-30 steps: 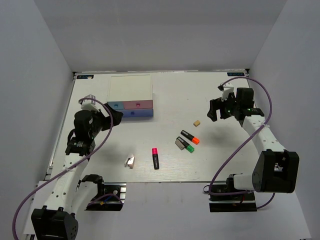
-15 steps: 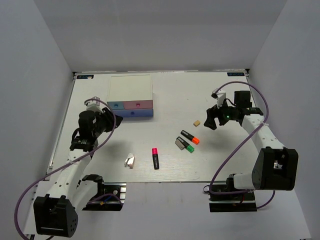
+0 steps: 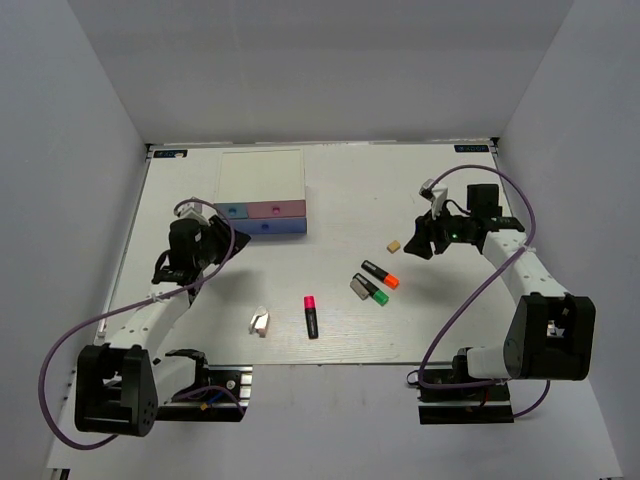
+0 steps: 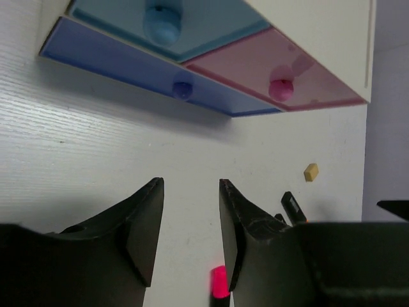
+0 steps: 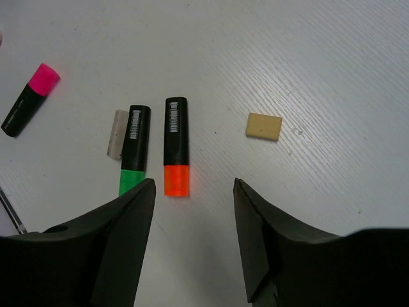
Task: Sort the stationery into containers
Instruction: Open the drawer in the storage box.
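Nothing sorted yet: orange highlighter (image 3: 380,273), green highlighter (image 3: 371,290), pink highlighter (image 3: 311,316), tan block (image 3: 394,245), white clip (image 3: 260,322) all loose on table (image 3: 340,195), apart from drawer box (image 3: 260,178). Drawers (image 3: 275,209) look shut. Left gripper (image 4: 190,187) faces drawer fronts, jaws partly open, empty. Right gripper (image 5: 194,192) above orange highlighter and tan block, jaws apart, empty.

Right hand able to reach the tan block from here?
Probably yes: the right hand hovers open close to the tan block, nothing between them; the orange highlighter lies apart from it.
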`<state>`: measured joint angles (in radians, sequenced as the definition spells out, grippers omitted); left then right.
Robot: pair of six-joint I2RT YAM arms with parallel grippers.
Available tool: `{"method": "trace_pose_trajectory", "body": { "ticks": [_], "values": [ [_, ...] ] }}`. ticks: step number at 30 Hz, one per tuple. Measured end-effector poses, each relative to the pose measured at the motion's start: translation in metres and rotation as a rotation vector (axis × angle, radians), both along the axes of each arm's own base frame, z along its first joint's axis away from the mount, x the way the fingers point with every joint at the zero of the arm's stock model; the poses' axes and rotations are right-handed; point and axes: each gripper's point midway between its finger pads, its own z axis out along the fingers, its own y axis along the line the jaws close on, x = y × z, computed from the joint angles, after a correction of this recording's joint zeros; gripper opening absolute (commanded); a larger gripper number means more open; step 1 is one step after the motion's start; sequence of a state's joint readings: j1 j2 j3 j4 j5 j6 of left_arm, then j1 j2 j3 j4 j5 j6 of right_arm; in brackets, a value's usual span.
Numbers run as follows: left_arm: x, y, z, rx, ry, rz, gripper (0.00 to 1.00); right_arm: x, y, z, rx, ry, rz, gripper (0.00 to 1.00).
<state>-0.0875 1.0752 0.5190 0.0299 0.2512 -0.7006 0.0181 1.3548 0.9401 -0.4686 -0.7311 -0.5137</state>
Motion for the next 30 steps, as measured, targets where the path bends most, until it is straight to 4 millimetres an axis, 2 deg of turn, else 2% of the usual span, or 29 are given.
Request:
{"method": "trace_pose_trajectory", "body": {
  "ticks": [4,12,14,20,28,30],
  "values": [
    [0.010,0.010,-0.006,-0.029,0.021,0.074,0.54,-0.006,0.004,-0.006,0.024,0.014,0.017,0.54],
    [0.037,0.032,-0.003,-0.099,-0.017,0.195,0.55,-0.013,0.012,-0.011,0.067,-0.006,0.076,0.43],
    [0.041,0.035,-0.007,-0.110,-0.011,0.204,0.51,-0.013,0.014,-0.009,0.073,-0.022,0.093,0.41],
    [0.055,0.039,-0.018,-0.129,0.004,0.196,0.49,-0.016,0.017,-0.009,0.088,-0.047,0.134,0.36],
    [0.068,0.037,-0.002,-0.169,-0.078,0.130,0.46,-0.017,0.018,-0.008,0.088,-0.071,0.160,0.36],
    [0.069,0.037,0.002,-0.174,-0.096,0.120,0.50,-0.017,0.018,-0.008,0.087,-0.072,0.161,0.36]
  ]
}}
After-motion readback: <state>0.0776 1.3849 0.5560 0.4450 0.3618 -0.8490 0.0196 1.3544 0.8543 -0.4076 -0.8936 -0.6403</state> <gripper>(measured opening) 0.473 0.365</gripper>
